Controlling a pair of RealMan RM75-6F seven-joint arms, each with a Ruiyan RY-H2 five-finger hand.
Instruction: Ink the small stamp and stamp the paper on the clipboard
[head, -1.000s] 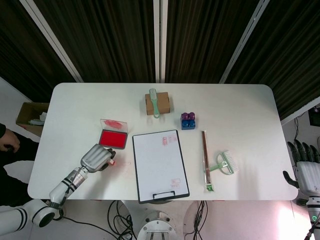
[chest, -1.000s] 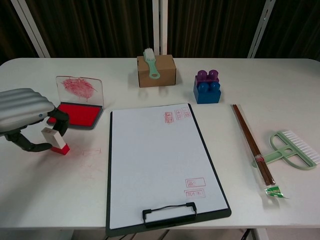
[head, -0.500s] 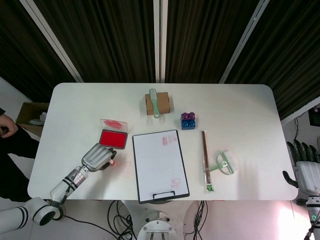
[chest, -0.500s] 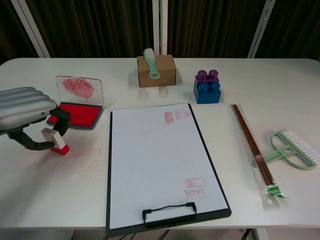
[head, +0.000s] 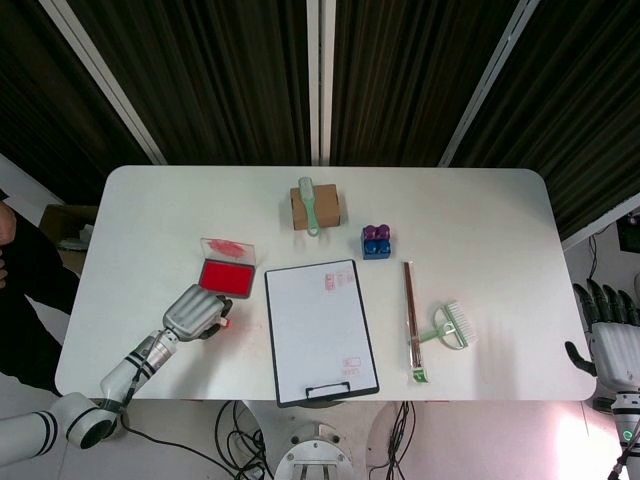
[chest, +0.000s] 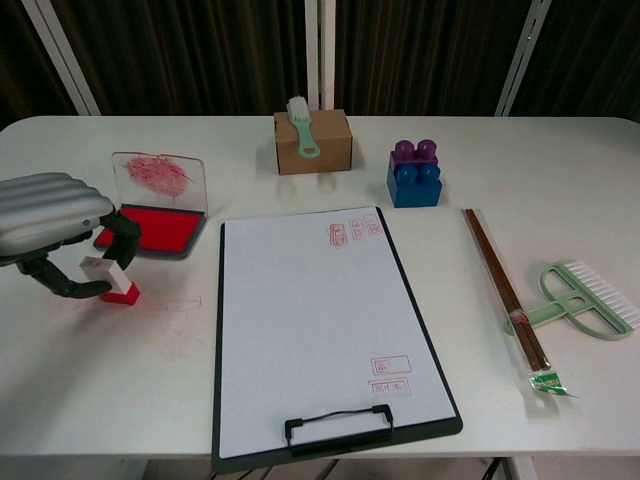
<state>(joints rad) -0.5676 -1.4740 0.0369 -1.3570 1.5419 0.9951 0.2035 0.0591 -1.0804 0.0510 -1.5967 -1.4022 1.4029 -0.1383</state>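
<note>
Looking down from the head view first: left hand (head: 197, 313) low on the table's (head: 500, 210) left side, fingers curled over the small stamp (head: 224, 323), only a red-tipped sliver poking out toward the clipboard (head: 321, 331). Sits just in front of the open ink pad (head: 226, 274), red well up, lid tipped back. Clipboard lying with long axis running front to back, clip at the near edge, paper (head: 318, 325) carrying red marks near the top and near the bottom right, too small to read. Right hand (head: 612, 335) parked off the table's right edge, fingers upright and apart, holding nothing. Brown box (head: 315, 208) at the back with a green brush (head: 309, 203) lying on it, blue and purple block (head: 376, 241) just right of that, chopsticks (head: 411, 318) and a green comb-like brush (head: 451, 327) to the right of the clipboard.

Switching to the chest view: left hand (chest: 55, 228) pinching the small stamp (chest: 107, 278) between thumb and dark fingertips (chest: 126, 232), remaining fingers arched above. Stamp tilted, white top leaning left, red base down on the table. Ink pad (chest: 150, 226) right behind, smeared lid standing up. Paper (chest: 320, 330) showing boxed red impressions at top and lower right, characters not legible. Faint red stamp outline on the bare table beside the stamp. Chopsticks (chest: 505, 288) in a wrapper with a green printed label at the near end, unreadable.
</note>
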